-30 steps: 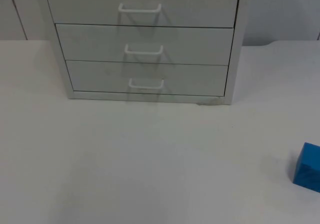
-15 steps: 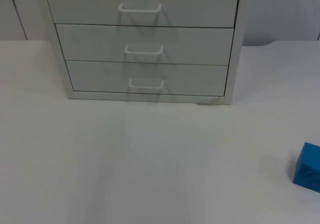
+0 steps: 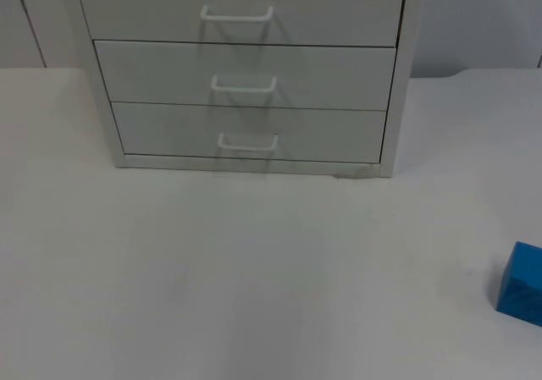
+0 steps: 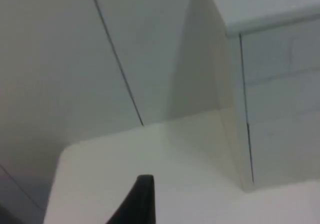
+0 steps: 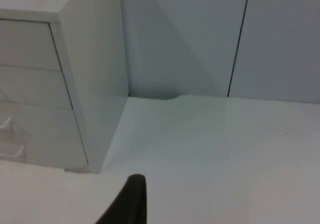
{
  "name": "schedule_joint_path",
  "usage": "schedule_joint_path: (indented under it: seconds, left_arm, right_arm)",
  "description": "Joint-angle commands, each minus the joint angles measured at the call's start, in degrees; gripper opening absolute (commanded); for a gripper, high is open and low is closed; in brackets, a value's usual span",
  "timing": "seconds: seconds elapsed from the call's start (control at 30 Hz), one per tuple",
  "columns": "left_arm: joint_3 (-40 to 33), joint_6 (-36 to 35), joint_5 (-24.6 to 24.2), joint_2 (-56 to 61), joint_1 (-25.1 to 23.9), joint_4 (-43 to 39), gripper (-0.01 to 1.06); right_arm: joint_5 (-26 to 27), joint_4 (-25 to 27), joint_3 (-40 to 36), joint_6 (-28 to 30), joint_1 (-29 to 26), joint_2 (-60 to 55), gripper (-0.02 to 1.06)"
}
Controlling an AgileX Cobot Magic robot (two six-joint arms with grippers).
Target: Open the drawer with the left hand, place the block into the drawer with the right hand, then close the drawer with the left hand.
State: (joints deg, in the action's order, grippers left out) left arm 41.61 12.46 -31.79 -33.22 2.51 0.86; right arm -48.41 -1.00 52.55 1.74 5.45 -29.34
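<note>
The white drawer unit [image 3: 246, 67] stands at the back of my worktop [image 3: 254, 270], all 4 drawers closed. The blue block [image 3: 521, 283] sits well apart. Both tools are empty; I cannot tell whether either is open or closed.

Of your robot's own body you see very little here: one fingertip of each pincer. On the left pincer [image 4: 135, 204], the fingertip [image 4: 139, 196] is plain black with a dull, matte finish. It rises as a narrow slanted blade that widens toward its base and ends in a flat, squared-off top. On the right pincer [image 5: 127, 204], the fingertip [image 5: 132, 196] is equally black and matte, with the same slanted outline, but its top looks slightly more rounded. You find no screws, markings or labels on either piece; both surfaces read as smooth, uniform dark material, too soft in outline to tell any finer detail.
</note>
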Motion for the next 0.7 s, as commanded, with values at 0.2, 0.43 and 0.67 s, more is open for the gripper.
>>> schedule_joint_path:
  seconds: [0.2,0.43,0.67]
  left_arm:
    - [0.19,14.62,1.10,-12.47,7.93,-4.96,1.05]
    - [0.19,12.21,7.43,-18.88,14.00,-13.35,1.05]
    - [-1.38,11.72,16.32,-19.46,14.11,-21.35,1.05]
  right_arm:
    - [5.72,-0.32,0.32,3.66,-0.07,-5.30,1.05]
    - [6.47,-0.32,0.32,3.43,-0.07,-5.75,1.05]
    - [6.44,-0.32,0.32,3.43,-0.07,-5.75,1.05]
